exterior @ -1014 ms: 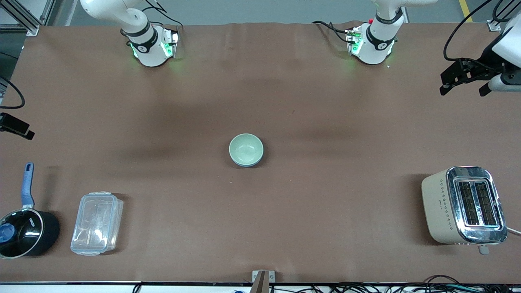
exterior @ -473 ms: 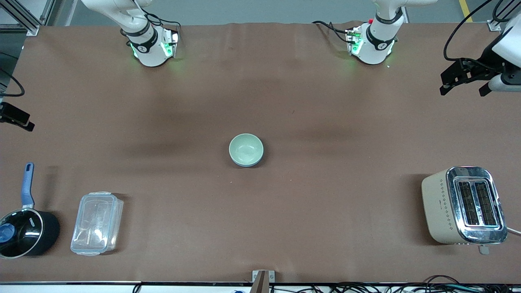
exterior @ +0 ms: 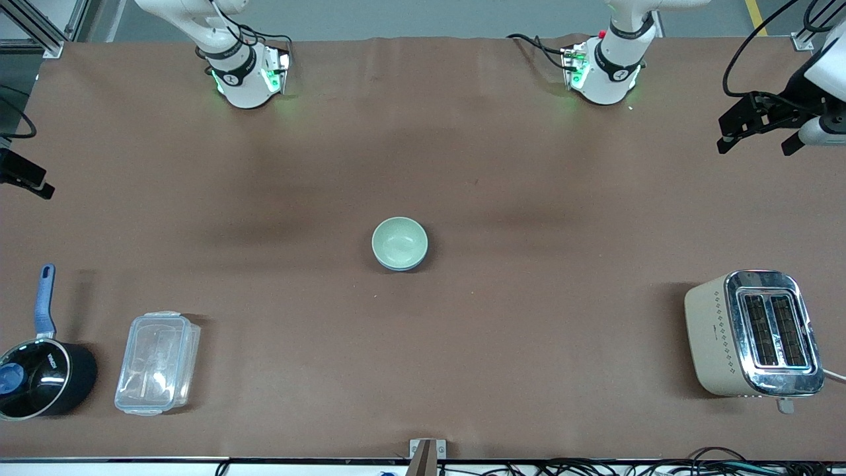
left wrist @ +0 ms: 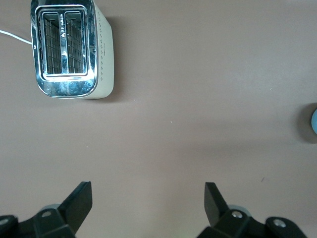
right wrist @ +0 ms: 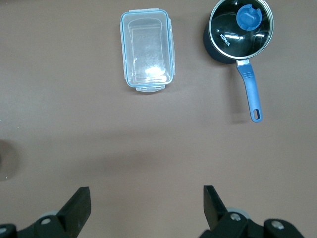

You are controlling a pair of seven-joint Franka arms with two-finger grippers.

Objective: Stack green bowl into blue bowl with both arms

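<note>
The green bowl (exterior: 399, 242) sits nested in the blue bowl (exterior: 398, 268) at the middle of the table; only a thin blue edge shows under it. A sliver of the blue bowl shows at the edge of the left wrist view (left wrist: 314, 122). My left gripper (exterior: 757, 140) is open and empty, up in the air over the left arm's end of the table; in its own view (left wrist: 148, 204) it is over bare table. My right gripper (exterior: 25, 178) is at the right arm's end, open and empty in its own view (right wrist: 147, 206).
A cream and chrome toaster (exterior: 753, 334) stands near the front at the left arm's end. A clear lidded plastic box (exterior: 157, 363) and a black saucepan with a blue handle (exterior: 41, 373) stand near the front at the right arm's end.
The right gripper has drawn back toward the robots' side of the table. The left gripper has barely moved. The stacked bowls have not moved.
</note>
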